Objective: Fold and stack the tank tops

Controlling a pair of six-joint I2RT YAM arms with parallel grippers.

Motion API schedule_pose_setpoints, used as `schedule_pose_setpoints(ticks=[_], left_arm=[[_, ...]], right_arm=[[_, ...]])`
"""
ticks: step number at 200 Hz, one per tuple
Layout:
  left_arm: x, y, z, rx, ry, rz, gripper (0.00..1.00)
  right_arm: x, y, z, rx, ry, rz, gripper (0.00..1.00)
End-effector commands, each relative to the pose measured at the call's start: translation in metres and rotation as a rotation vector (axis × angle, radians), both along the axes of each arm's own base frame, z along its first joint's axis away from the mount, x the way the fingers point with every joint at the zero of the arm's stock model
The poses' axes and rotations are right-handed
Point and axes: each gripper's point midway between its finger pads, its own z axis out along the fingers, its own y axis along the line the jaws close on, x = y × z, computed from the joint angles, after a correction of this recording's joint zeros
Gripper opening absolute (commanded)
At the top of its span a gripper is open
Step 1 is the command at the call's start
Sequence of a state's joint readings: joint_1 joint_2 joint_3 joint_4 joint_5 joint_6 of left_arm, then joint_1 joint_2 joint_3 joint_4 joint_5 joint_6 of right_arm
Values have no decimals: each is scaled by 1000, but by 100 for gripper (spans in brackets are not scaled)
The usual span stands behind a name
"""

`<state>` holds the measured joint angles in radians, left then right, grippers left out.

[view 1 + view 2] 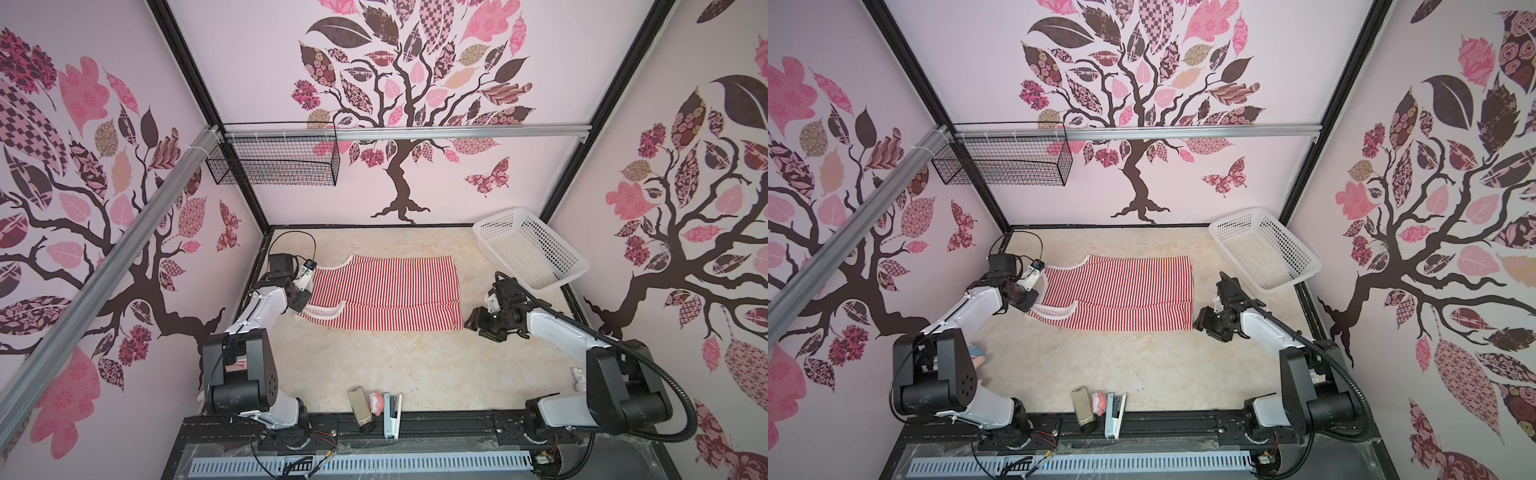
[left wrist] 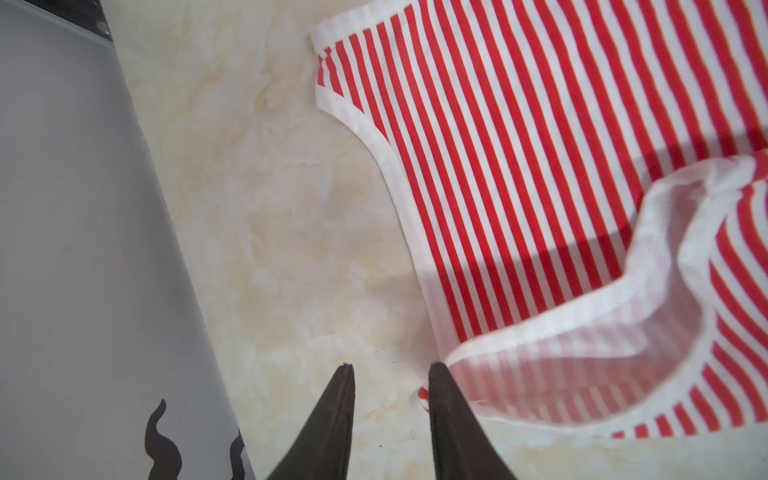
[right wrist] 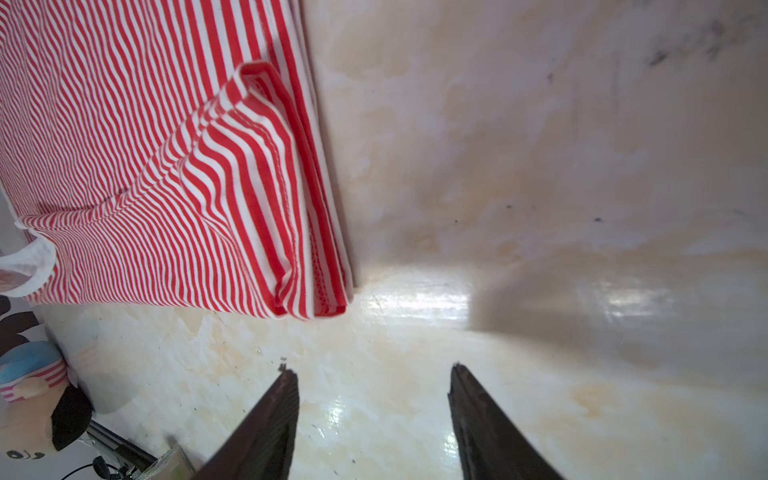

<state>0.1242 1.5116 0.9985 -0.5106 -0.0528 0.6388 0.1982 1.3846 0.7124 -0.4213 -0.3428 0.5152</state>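
One red-and-white striped tank top (image 1: 386, 291) (image 1: 1121, 295) lies flat on the marble-look table, its near long side folded over; white-trimmed straps point left, the hem points right. My left gripper (image 1: 300, 300) (image 1: 1030, 305) hovers at the strap end. In the left wrist view it (image 2: 390, 368) is open over bare table, and a raised white-trimmed strap (image 2: 582, 316) lies just beside one finger, not between them. My right gripper (image 1: 471, 322) (image 1: 1201, 323) sits off the hem's near corner (image 3: 316, 299); in the right wrist view it (image 3: 372, 370) is open and empty.
A white plastic basket (image 1: 530, 249) leans at the back right corner. A black wire basket (image 1: 274, 160) hangs on the back wall. Small items (image 1: 376, 409) sit at the table's front edge. A plush doll (image 3: 33, 390) lies by the left arm's base.
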Motion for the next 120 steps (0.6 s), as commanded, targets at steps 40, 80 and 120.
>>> schedule_pose_setpoints(ticks=[40, 80, 120], left_arm=[[-21, -2, -20, -13, 58, -3, 33], [-55, -36, -18, -158, 130, -120, 30], [-79, -56, -31, -249, 230, -193, 27]], right_arm=[[-2, 6, 0, 14, 8, 22, 61], [-4, 5, 0, 9, 8, 22, 60], [-4, 6, -5, 13, 18, 20, 60]])
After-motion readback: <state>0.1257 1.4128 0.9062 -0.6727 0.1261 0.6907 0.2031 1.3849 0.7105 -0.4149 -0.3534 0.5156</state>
